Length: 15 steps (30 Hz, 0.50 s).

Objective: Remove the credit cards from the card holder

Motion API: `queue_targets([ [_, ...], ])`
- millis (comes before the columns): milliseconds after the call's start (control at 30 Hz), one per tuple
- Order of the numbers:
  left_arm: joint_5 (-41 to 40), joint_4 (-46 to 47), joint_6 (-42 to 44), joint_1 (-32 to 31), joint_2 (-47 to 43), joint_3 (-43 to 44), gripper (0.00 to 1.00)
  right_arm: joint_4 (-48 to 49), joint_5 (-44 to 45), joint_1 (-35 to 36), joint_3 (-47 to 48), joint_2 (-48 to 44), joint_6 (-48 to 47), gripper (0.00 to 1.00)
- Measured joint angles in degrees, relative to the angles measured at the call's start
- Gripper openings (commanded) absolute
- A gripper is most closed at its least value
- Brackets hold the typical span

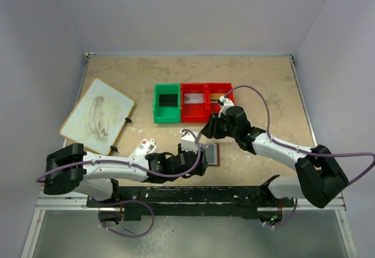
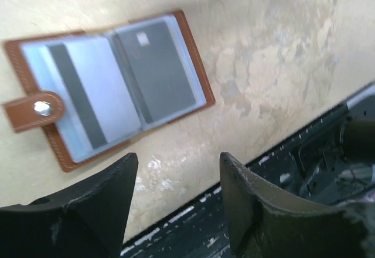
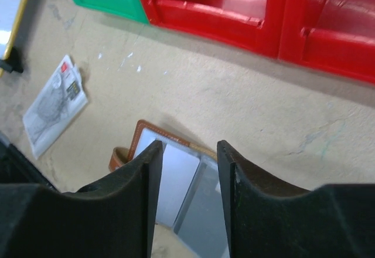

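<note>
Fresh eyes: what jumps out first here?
The brown card holder lying open front and centre, cards in its clear pockets, with the left gripper and right gripper open close by it. Behind, a bright row of one green bin and two red bins; a smudged whiteboard lies left.

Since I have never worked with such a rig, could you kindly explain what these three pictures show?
Two robot arms, the left arm and the right arm, are bolted at the near edge of the table. One picture looks down from above. The other two come from a camera on each wrist and show that arm's own two-finger tool. On the table lie an open brown card holder, a green bin, two red bins, a whiteboard and a small printed paper. The left tool and the right tool are open near the card holder and hold nothing.
</note>
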Motion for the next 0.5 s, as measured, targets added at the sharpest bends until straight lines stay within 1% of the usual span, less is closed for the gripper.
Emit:
queue_targets([
  [100,-2.3,-2.0,1.0,1.8,-2.4,0.1,0.47,4.8,-3.1,0.0,-4.6,-1.7,3.3,0.39],
  [267,-2.5,-3.9,2.9,7.8,-0.3,0.3,0.37,10.4,-6.7,0.7,-12.4,-2.1,9.2,0.34],
  [367,-2.4,-4.2,4.1,8.9,1.3,0.9,0.31,12.6,-8.3,1.1,-14.3,-2.1,11.3,0.32],
  [500,-2.3,-5.1,4.9,9.0,4.5,3.2,0.27,15.3,-10.4,1.2,-14.4,-2.1,12.5,0.31],
])
